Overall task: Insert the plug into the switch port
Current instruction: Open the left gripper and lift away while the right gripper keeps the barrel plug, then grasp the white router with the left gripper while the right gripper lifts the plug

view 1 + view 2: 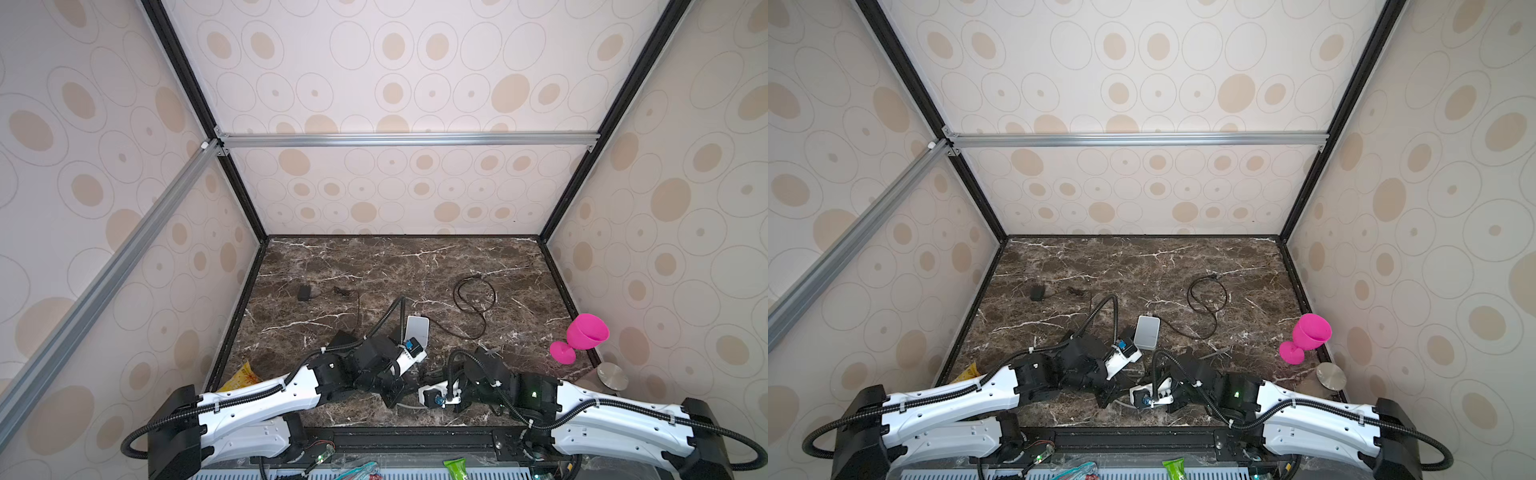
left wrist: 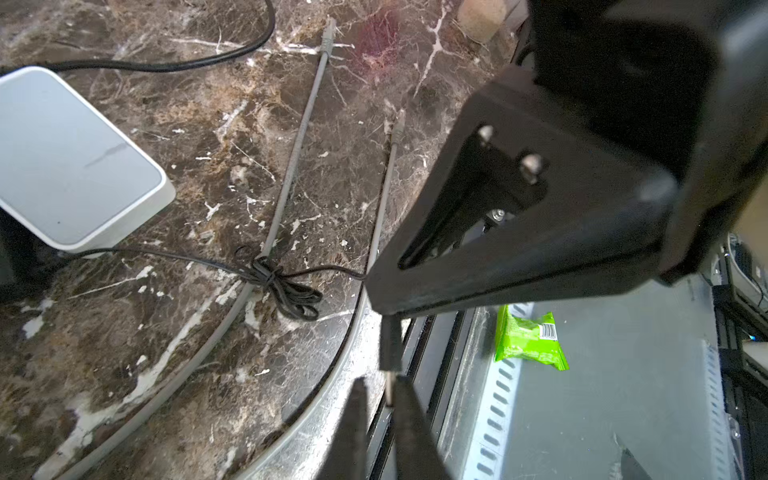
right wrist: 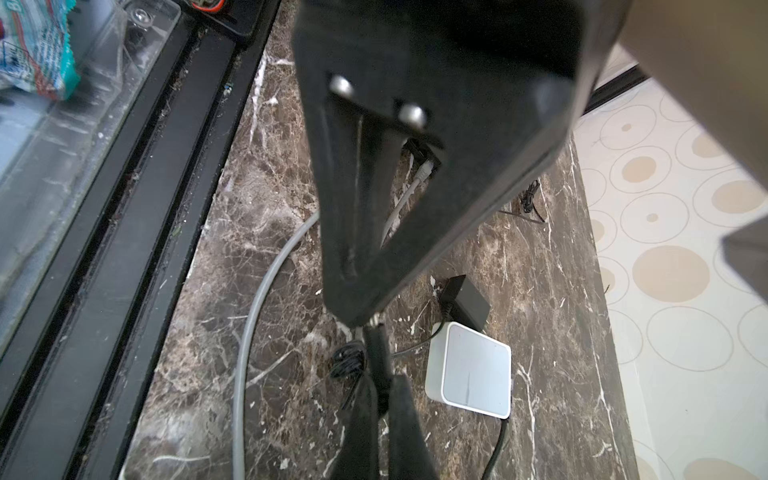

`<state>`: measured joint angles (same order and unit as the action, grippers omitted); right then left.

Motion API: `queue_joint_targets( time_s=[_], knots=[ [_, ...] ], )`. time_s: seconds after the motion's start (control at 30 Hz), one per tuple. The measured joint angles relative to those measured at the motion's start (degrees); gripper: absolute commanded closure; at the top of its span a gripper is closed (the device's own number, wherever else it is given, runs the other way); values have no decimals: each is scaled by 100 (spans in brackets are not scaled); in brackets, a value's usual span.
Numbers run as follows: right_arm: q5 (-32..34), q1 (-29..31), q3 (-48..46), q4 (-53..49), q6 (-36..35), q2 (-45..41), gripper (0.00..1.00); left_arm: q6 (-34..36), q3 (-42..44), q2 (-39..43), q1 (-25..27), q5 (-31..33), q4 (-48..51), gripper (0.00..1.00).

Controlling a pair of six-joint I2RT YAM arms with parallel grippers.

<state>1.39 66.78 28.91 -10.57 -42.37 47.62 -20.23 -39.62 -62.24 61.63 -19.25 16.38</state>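
Meeting tip to tip near the tabletop's (image 1: 374, 266) front edge, the 2 claws share the plug (image 2: 390, 341). Only the wrist views show this (both top views hide it under the arms). The right claw (image 3: 382, 388) is clamped on the plug's black body, while the left claw (image 2: 380, 401) stands slightly parted around its thin metal pin. The white switch (image 1: 417, 330) lies just beside the left arm's wrist, and its ports cannot be seen. A looped black cable and a small black adapter lie on the marble behind, and a grey cable (image 2: 291, 166) curves along the front edge. Below that edge, a grey tray (image 2: 623, 374) holds 1 green packet (image 2: 528, 338).
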Motion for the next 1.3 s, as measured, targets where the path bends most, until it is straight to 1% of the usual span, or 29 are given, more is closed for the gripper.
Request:
queue_joint_targets(
  time_s=[0.03,0.07,0.13,0.2,0.27,0.37,0.5,0.57,0.73,0.83,0.93,1.07,1.17,1.2,1.27,1.3],
  knots=[
    [66,0,0,24,74,-9,100,-22,-33,28,-39,87,57,8],
    [175,2,0,55,168,-9,100,-70,-76,98,-114,190,140,7],
    [538,0,0,76,433,-7,100,-184,-184,332,-334,315,289,7],
    [973,-26,9,48,758,-7,100,-280,-315,621,-739,358,365,6],
    [1351,-114,70,-105,1147,-17,100,-354,-470,859,-1270,374,361,6],
    [1762,-269,101,-251,1729,-249,100,-374,-610,870,-1770,439,339,6],
    [2006,-343,105,-319,2317,-859,100,-363,-592,461,-1867,566,304,5],
    [1978,-350,144,-315,2551,-1073,100,-361,-535,251,-1923,643,192,4],
    [1480,-350,595,-315,3084,-1185,100,-442,-496,-396,-2253,841,-487,4],
    [1248,-350,962,-402,3318,-1187,100,-575,-496,-780,-2356,859,-940,2],
    [1252,-350,1257,-573,3534,-1248,100,-743,-496,-1113,-2382,774,-1351,2],
    [1665,-350,1604,-1005,3847,-1386,100,-872,-472,-1429,-2387,717,-1600,2],
    [2212,-350,1912,-1397,4068,-1447,100,-901,-376,-1491,-2387,717,-1718,2],
    [2494,-350,2022,-1545,4181,-1469,100,-901,-369,-1526,-2387,713,-1725,3],
    [2990,-350,2179,-1777,4347,-1528,100,-890,-385,-1703,-2387,599,-1814,11],
    [3241,-350,2232,-1867,4411,-1596,100,-870,-437,-1880,-2387,503,-1825,11]
  ],
)
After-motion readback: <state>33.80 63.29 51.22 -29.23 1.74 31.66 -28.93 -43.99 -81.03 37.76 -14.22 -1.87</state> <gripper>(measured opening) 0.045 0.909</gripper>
